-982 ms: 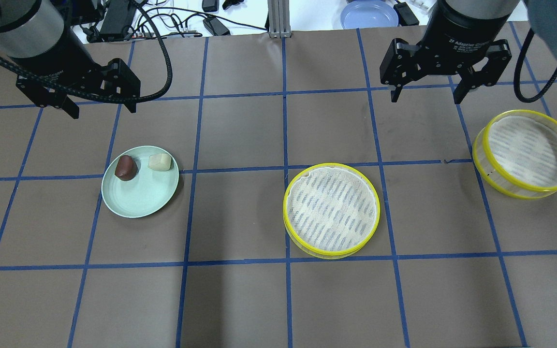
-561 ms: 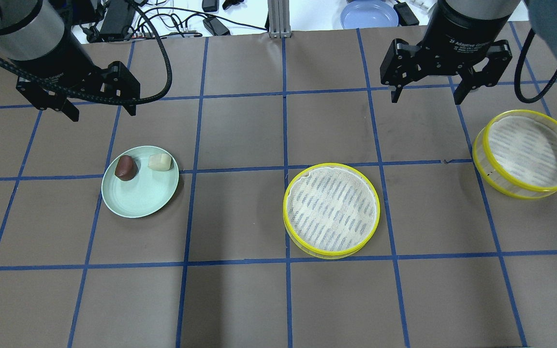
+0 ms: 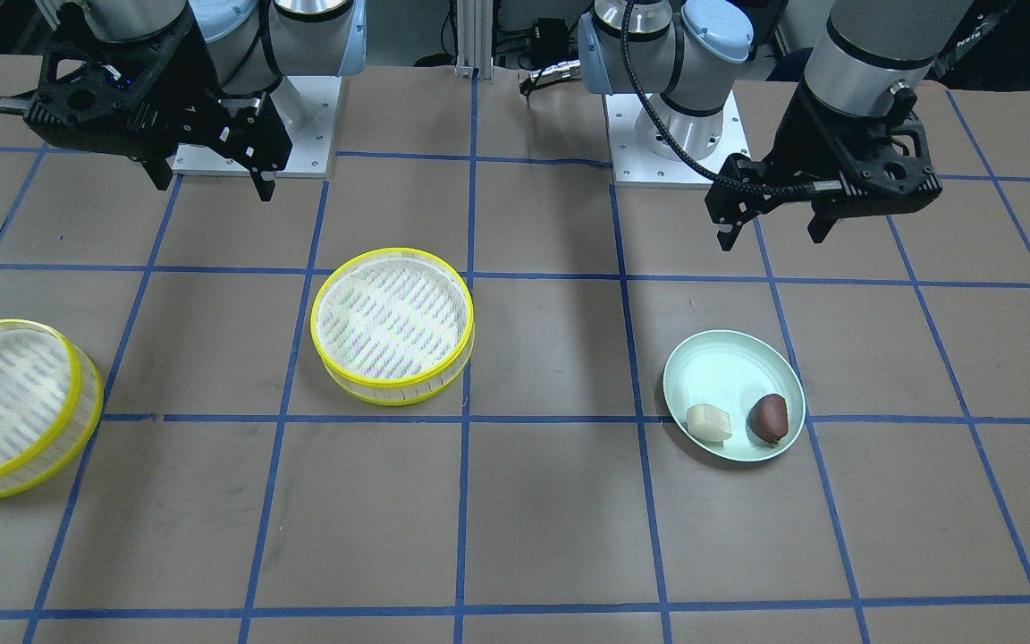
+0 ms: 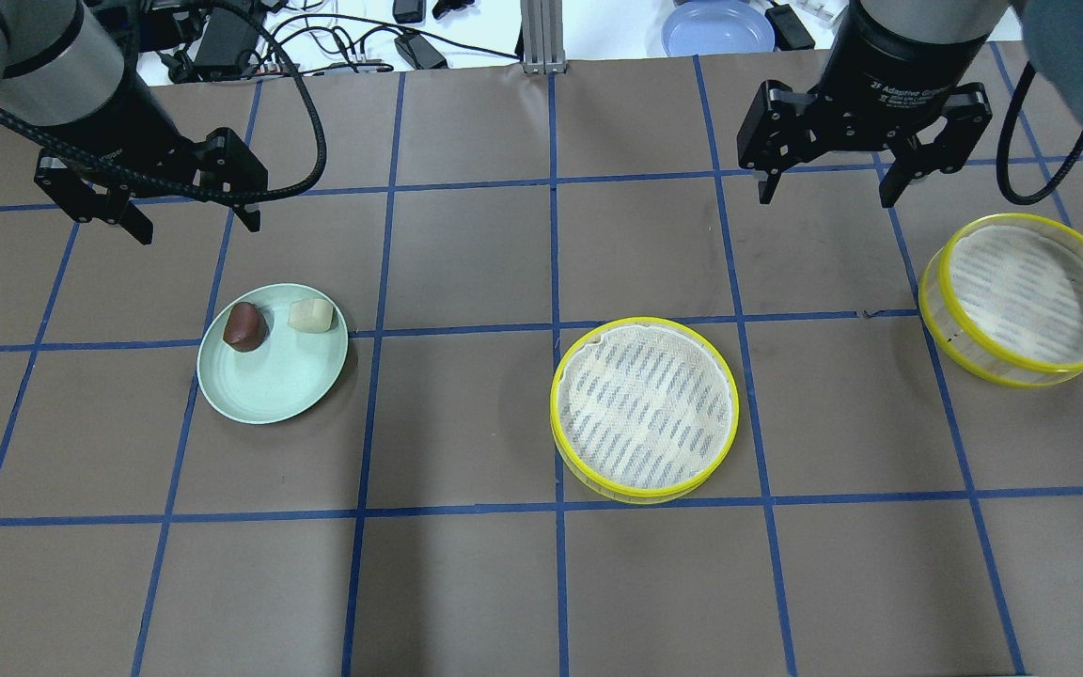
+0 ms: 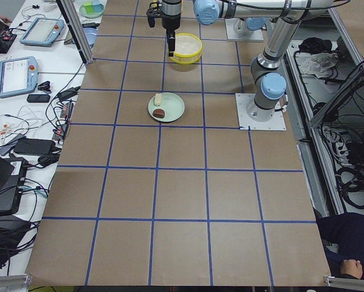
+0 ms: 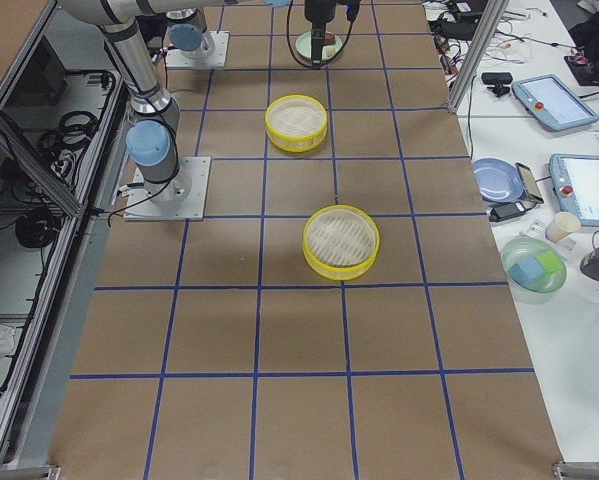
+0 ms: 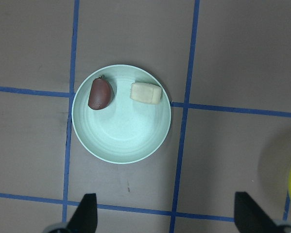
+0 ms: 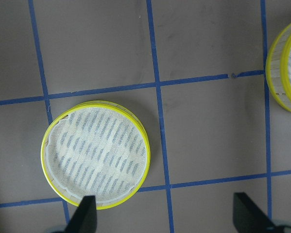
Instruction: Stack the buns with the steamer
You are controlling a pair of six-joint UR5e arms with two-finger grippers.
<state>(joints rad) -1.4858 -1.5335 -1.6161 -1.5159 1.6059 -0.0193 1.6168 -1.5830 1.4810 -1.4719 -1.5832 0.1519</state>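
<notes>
A cream-white bun (image 4: pixel 310 315) and a dark reddish-brown bun (image 4: pixel 245 325) lie side by side at the far edge of a pale green plate (image 4: pixel 274 385) on the left of the table. One yellow-rimmed steamer tray (image 4: pixel 644 406) sits mid-table and a second one (image 4: pixel 1023 296) at the far right. Both trays hold nothing. My left gripper (image 4: pixel 197 229) is open and empty, hovering behind the plate; its wrist view shows both buns (image 7: pixel 99 93) (image 7: pixel 145 92). My right gripper (image 4: pixel 827 199) is open and empty, high between the two trays.
A blue plate (image 4: pixel 717 26) and cables (image 4: pixel 316 38) lie beyond the table's far edge. Blue tape lines grid the brown table. The two robot bases (image 3: pixel 676 116) stand at the robot's side of the table. Tablets and devices (image 6: pixel 564 150) lie on side benches.
My left gripper has drifted slightly toward the plate. The right gripper has barely moved. Buns, plate and both trays have stayed in place.
</notes>
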